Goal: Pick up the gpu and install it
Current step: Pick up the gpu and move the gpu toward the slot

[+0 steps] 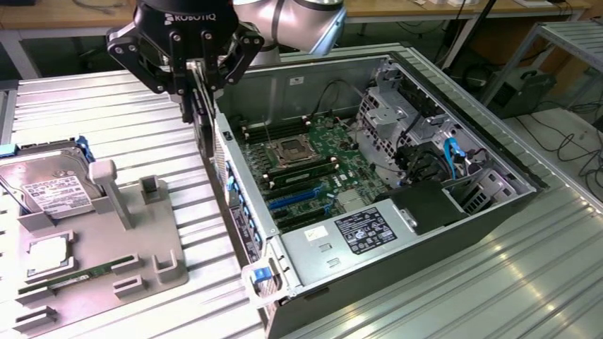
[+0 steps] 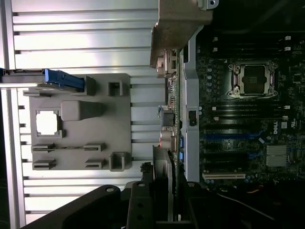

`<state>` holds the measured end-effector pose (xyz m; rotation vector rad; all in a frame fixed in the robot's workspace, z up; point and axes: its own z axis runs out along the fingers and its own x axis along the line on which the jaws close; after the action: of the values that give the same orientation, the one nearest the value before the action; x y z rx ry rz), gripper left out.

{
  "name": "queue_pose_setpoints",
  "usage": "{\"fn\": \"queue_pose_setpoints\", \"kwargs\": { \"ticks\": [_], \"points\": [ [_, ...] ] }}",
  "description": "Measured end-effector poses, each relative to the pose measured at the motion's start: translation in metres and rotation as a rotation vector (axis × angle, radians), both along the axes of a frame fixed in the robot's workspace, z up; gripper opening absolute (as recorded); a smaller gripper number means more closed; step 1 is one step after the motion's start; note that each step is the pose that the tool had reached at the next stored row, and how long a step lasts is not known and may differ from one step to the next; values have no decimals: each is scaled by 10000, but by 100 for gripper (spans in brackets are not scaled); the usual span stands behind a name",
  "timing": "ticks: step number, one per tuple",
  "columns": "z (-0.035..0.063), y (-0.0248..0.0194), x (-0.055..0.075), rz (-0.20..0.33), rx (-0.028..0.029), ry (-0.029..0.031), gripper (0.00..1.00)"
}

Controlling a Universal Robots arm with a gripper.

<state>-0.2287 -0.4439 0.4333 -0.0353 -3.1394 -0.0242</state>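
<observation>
Black two-finger gripper [image 1: 195,88] clamped on thin green circuit-board gpu [image 1: 200,113], edge-on above open grey computer case [image 1: 405,282].
Likely light, stiff, fragile; best pinched along bare board edge.

i see the case [image 1: 499,205] lying open on the desk [image 1: 113,120], so the way down to the motherboard [image 1: 315,159] is free from above. its rear wall [image 1: 240,205] stands right under the gpu [image 1: 198,113]. the power supply [image 1: 363,229] and drive cage [image 1: 405,113] hem the board in. the tall post [image 1: 109,187] of the grey fixture [image 1: 85,261] rises on the exterior view's left.
</observation>
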Motion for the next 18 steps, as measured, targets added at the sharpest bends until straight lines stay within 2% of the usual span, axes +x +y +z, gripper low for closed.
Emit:
{"fn": "queue_pose_setpoints", "kwargs": {
  "ticks": [18],
  "points": [
    [-7,0,176,0,0,0,28]
  ]
}}
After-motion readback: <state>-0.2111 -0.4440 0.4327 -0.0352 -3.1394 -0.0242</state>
